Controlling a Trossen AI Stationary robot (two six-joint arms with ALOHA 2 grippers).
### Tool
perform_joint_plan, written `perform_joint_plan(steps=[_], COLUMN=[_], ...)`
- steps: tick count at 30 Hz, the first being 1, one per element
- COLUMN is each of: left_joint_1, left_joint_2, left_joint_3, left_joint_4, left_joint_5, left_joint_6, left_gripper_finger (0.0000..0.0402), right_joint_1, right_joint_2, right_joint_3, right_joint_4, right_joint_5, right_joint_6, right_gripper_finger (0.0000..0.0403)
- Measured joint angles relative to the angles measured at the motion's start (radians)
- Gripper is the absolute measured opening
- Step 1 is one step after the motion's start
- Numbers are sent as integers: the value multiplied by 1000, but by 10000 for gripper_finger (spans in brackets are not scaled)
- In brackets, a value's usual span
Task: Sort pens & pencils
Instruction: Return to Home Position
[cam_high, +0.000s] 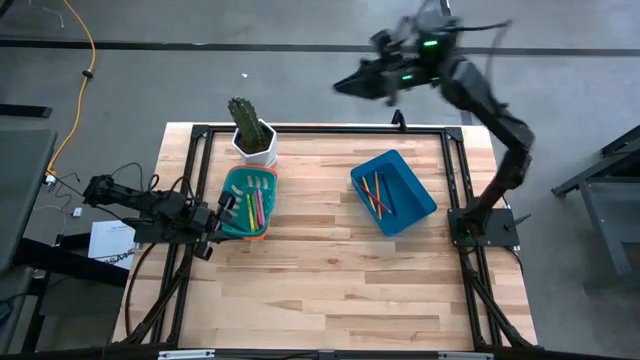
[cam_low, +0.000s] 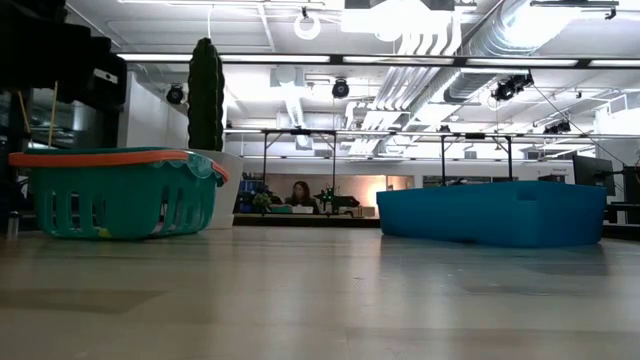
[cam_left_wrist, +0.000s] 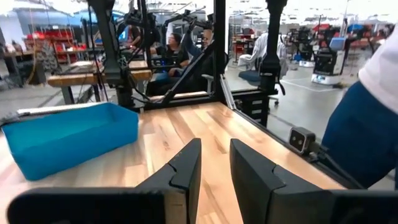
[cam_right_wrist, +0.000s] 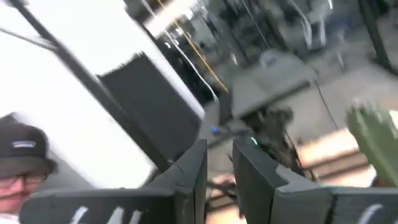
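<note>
The left arm (cam_high: 135, 198) lies low and folded at the left edge of the surface (cam_high: 330, 290), with its links running toward the middle. The left end effector (cam_high: 226, 208) is at the front of this arm, well above the surface and about level. Its two dark fingers (cam_left_wrist: 185, 171) stand a little apart with a narrow gap, and nothing is between them. The right arm (cam_high: 497, 115) rises from its base (cam_high: 485, 226) at the right edge and reaches up and beyond the far edge of the surface. The right end effector (cam_high: 347, 84) is at its tip, high up, pointing to the robot's left. Its fingers (cam_right_wrist: 189, 174) also show only a narrow gap and hold nothing.
</note>
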Motion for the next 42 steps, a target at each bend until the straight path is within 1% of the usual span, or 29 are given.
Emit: perform_joint_plan(steps=[1, 3, 7, 8, 11, 14, 17, 21, 25, 29, 34, 37, 42], left_joint_1=[0, 0, 0, 0, 0, 0, 0, 0, 0, 0, 0, 0, 0], left_joint_2=[0, 0, 0, 0, 0, 0, 0, 0, 0, 0, 0, 0, 0], left_joint_3=[0, 0, 0, 0, 0, 0, 0, 0, 0, 0, 0, 0, 0], left_joint_4=[0, 0, 0, 0, 0, 0, 0, 0, 0, 0, 1, 1, 1], left_joint_5=[0, 0, 0, 0, 0, -1, -1, -1, -1, -1, -1, -1, -1], left_joint_6=[-18, -36, -29, -11, 32, 33, 35, 35, 35, 35, 34, 34, 34], left_gripper_finger=[72, 72, 72, 72, 72, 72, 72, 72, 72, 72, 72, 72, 72], right_joint_1=[-4, -12, -6, 4, 53, 120, 200, 321, 458, 526, 618, 675, 747], right_joint_2=[-26, -97, -222, -248, -326, -388, -422, -431, -415, -426, -524, -612, -789], right_joint_3=[0, 1, 3, 2, 2, 2, 3, 2, -34, -153, -356, -530, -863], right_joint_4=[20, 18, 9, 9, 14, 15, 3, -51, -77, -68, 64, 196, 528], right_joint_5=[-16, -14, 30, 35, 95, 157, 205, 275, 379, 450, 533, 574, 653], right_joint_6=[10, -7, -31, -32, -87, -153, -201, -268, -370, -393, -378, -385, -441], right_gripper_finger=[68, 68, 68, 68, 68, 68, 68, 68, 68, 68, 68, 68, 68])
